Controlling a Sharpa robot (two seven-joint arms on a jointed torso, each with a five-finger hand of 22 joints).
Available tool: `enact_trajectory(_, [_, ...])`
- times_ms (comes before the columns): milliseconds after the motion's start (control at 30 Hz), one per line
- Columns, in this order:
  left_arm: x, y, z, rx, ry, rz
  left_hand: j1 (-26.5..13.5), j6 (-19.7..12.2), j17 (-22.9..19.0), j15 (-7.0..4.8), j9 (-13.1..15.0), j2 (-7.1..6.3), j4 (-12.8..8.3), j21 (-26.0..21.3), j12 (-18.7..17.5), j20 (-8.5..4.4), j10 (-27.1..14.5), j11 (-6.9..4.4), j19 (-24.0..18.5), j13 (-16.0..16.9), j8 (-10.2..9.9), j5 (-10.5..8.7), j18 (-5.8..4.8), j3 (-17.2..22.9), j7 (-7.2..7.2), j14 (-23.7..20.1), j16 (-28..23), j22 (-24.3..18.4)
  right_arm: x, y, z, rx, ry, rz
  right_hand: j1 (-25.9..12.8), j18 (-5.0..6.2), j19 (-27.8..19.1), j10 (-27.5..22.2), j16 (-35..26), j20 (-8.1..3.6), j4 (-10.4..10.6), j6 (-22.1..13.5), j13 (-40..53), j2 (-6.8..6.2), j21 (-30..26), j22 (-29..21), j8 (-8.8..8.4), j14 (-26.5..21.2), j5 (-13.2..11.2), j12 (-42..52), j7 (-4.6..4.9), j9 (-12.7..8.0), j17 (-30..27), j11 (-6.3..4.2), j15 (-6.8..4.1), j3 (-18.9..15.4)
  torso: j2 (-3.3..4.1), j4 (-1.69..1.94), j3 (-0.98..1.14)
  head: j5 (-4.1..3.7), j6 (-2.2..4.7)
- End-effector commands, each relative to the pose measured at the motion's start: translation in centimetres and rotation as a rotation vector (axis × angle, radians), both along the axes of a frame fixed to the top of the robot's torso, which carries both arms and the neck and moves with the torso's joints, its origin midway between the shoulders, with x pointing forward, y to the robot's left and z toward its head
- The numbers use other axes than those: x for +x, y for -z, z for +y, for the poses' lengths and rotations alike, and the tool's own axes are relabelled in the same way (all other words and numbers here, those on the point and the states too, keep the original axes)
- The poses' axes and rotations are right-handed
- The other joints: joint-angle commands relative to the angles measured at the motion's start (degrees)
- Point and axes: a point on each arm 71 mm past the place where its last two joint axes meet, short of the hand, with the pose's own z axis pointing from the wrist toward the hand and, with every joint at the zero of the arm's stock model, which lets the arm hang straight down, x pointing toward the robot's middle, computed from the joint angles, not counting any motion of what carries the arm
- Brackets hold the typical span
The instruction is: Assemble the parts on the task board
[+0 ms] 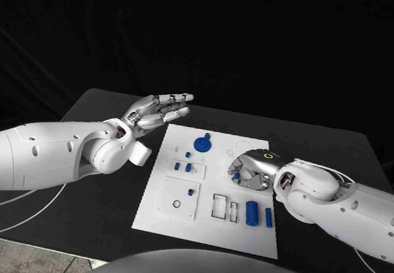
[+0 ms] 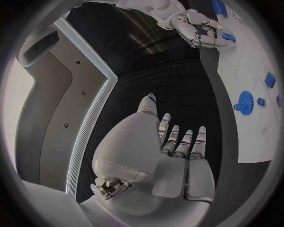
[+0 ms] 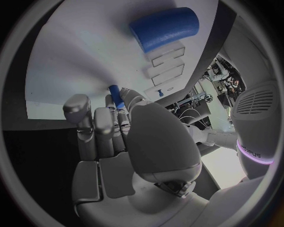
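the right hand (image 1: 251,167) sat low over the task board's (image 1: 171,218) right middle, blocking passage there. the left hand (image 1: 158,111) hovered off the far left corner; bare counter (image 1: 102,222) lay along the left edge.

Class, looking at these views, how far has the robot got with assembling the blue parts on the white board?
Done: a blue gear appears seated near the task board's far end. In hand: the right hand is over the board, its fingers around a small blue peg. Left: two blue cylinders lie loose; rectangular slots look unfilled. The left hand holds nothing.
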Motion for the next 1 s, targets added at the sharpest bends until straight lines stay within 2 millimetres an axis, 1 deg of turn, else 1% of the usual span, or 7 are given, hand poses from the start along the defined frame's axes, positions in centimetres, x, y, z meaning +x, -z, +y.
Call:
enact_trajectory(33, [-0.1,-0.1,-0.2,-0.015,0.017,0.004,0.7,0.4,0.0,0.07,0.1,0.03,0.0,0.0,0.2,-0.04,0.0,0.15,0.4,0.1,0.3,0.33,-0.9,-0.3,0.06,0.0,0.0,0.1,-0.2,0.1,0.1,-0.01,-0.025,-0.014,0.4,-0.63,0.0,0.9,0.2,-0.44,-0.3,0.6,-0.2,-0.09,0.4,6.1,0.31,-0.2,0.2,-0.5,0.1,0.3,-0.1,-0.28,-0.46,0.8,0.0,-0.05,0.03,0.19,0.0])
enact_trajectory(167, [-0.1,0.0,-0.1,-0.014,0.017,0.006,0.8,0.7,0.1,0.13,0.1,0.04,-0.1,0.1,0.3,-0.05,0.1,0.28,0.6,0.1,0.4,0.39,-0.88,-0.4,0.2,0.1,0.2,0.3,-0.2,0.0,0.1,-0.016,-0.032,-0.03,1.1,-0.59,-0.1,2.8,0.0,-0.83,-1.7,2.4,-0.5,-0.57,0.5,6.1,0.99,-0.4,0.4,-0.9,0.57,1.2,-0.5,-0.77,-0.93,2.3,-0.01,-0.06,0.02,0.15,0.0])
enact_trajectory(300, [-0.1,0.0,-0.2,-0.014,0.02,0.009,1.0,0.8,0.1,0.18,0.1,0.06,-0.1,0.1,0.3,-0.05,0.1,0.36,0.7,0.1,0.4,0.52,-0.85,-0.4,0.28,0.1,0.2,0.3,-0.4,-0.4,0.2,-0.017,-0.042,-0.045,1.8,-0.62,-0.4,4.5,-0.5,-1.16,-3.3,3.0,-0.6,-1.07,0.7,6.1,0.89,-0.7,-3.2,-1.3,0.7,1.8,-1.0,-1.02,-1.18,5.0,0.01,-0.06,0.05,0.22,0.0])
enact_trajectory(500, [-0.1,0.0,-0.2,-0.015,0.024,0.013,1.3,0.9,0.1,0.36,0.1,0.13,-0.3,0.2,0.3,-0.06,0.1,0.44,1.0,0.1,0.5,0.76,-0.81,-0.4,0.37,0.3,0.5,0.6,-0.4,-1.4,0.3,-0.004,-0.052,-0.069,1.7,-0.63,-0.5,5.9,-0.7,-1.35,-4.3,3.7,-0.3,-1.56,1.1,6.1,0.83,-0.8,-3.9,-1.2,0.81,2.4,-1.3,-1.18,-1.31,6.7,-0.01,-0.06,0.01,0.2,0.0])
enact_trajectory(633, [-0.1,0.0,-0.3,-0.015,0.027,0.015,1.5,1.2,0.1,0.49,0.1,0.19,-0.3,0.3,0.3,-0.06,0.1,0.5,1.2,0.1,0.5,0.91,-0.77,-0.4,0.43,0.5,0.6,0.7,-0.5,-2.4,0.4,0.014,-0.056,-0.084,1.6,-0.65,-0.5,6.4,-0.7,-1.39,-4.6,3.9,-0.2,-1.73,1.3,6.1,0.83,-0.7,-4.3,-1.1,0.76,2.5,-1.3,-1.27,-1.37,7.1,0.03,-0.03,0.01,0.29,0.0])
enact_trajectory(833, [-0.1,0.1,-0.3,-0.014,0.028,0.018,1.8,1.9,0.2,0.67,0.2,0.31,-0.4,0.3,0.4,-0.07,0.2,0.64,1.4,0.1,0.7,1.23,-0.72,-0.4,0.56,0.7,0.8,0.8,-0.8,-5.0,0.8,0.042,-0.072,-0.116,1.4,-0.64,-0.5,6.9,-0.8,-1.47,-4.9,4.2,-0.1,-1.87,1.5,6.1,0.82,-0.7,-4.5,-1.0,0.61,2.7,-1.5,-1.44,-1.5,7.4,0.0,-0.05,0.01,0.77,0.0])
enact_trajectory(1000, [-0.1,0.1,-0.3,-0.012,0.027,0.019,2.0,2.2,0.2,0.78,0.2,0.4,-0.4,0.4,0.6,-0.07,0.3,0.72,1.6,0.1,0.8,1.45,-0.7,-0.3,0.63,0.8,1.0,0.8,-1.6,-7.1,1.9,0.067,-0.107,-0.121,1.3,-0.63,-0.5,7.2,-1.0,-1.53,-5.0,4.2,0.0,-2.02,1.5,6.1,0.69,-0.8,-4.8,-1.0,0.57,2.8,-1.7,-1.53,-1.57,7.6,-0.14,-0.08,-0.04,1.17,0.0])
